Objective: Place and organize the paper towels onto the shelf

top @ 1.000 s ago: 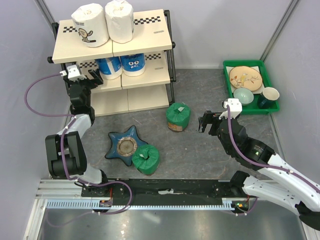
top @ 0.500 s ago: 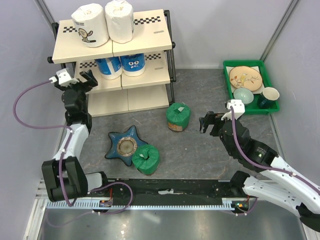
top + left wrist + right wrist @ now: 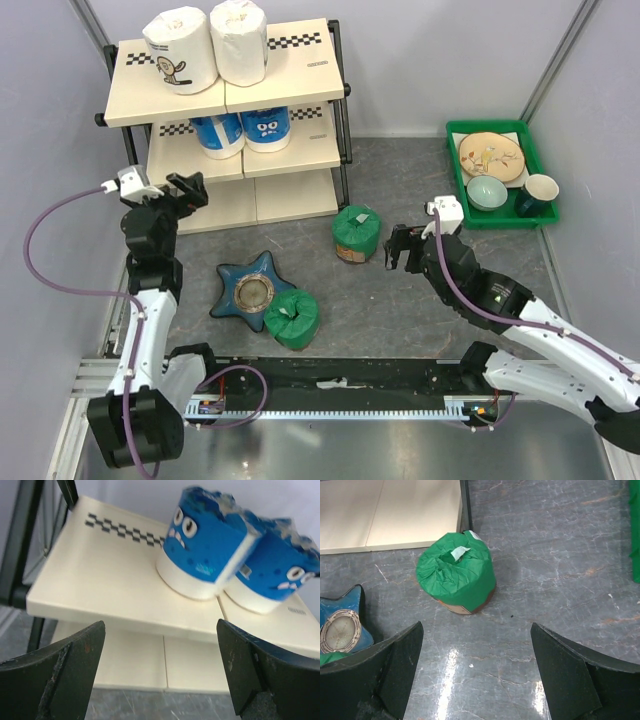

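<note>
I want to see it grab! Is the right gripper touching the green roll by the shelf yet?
Apart. The right wrist view shows grey floor between the open right gripper and the green roll.

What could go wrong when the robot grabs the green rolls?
The right fingers are open toward the standing green roll; a crooked squeeze might tip it or knock it into the shelf leg. The other green roll rests against the star dish, so lifting it might drag the dish. The left fingers, open near the blue rolls, might bump them.
</note>
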{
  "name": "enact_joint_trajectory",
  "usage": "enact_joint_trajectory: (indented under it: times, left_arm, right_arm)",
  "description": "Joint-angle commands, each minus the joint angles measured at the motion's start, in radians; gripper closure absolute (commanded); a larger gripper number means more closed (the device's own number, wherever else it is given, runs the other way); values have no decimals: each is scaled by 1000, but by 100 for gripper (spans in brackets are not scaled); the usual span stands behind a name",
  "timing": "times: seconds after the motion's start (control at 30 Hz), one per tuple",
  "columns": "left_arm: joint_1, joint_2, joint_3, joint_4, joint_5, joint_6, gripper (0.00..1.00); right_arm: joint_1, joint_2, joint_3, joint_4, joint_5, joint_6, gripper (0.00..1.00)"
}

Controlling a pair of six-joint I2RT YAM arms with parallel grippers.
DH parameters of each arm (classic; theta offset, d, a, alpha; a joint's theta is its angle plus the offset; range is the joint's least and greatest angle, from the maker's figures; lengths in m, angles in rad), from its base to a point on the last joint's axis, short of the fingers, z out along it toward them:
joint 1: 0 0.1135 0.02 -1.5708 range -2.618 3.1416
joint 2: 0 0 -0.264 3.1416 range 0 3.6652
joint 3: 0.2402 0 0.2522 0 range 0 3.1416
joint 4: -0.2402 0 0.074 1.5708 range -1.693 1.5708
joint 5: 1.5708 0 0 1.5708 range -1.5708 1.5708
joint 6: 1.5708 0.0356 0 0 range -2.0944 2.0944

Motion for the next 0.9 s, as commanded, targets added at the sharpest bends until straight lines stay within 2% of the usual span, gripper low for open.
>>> enact_joint_trajectory:
  times: [0.0,0.17,0.27,0.37,0.4,0.47,0.5,0.6,0.7,0.87]
  left_arm:
    - [-11,-82,-48,-123,89,-43,1]
    - [-31,-127,-71,-198,144,-51,0]
    - [-88,-137,-77,-233,137,-71,1]
    - [-235,-136,-68,-286,57,-74,1]
    - [-326,-136,-73,-286,7,-85,0]
    - [-434,-131,-85,-275,-49,-103,1]
    - [-535,-117,-91,-266,-122,-118,1]
    - [-696,-58,-100,-232,-223,-157,1]
    - [-795,23,-102,-180,-283,-184,0]
    - [-876,178,-54,-102,-311,-207,1]
  right_arm:
    - [2,44,13,57,-20,-4,3]
    - [2,88,26,56,-13,38,4]
    - [3,84,24,56,-5,59,4]
    - [2,70,15,54,-2,69,3]
    - [2,68,10,54,4,72,3]
    - [2,54,6,40,14,79,3]
    - [2,50,4,34,24,91,3]
    - [2,22,7,2,66,115,3]
    - [2,-16,15,-33,98,125,3]
    - [3,-84,30,-96,135,127,3]
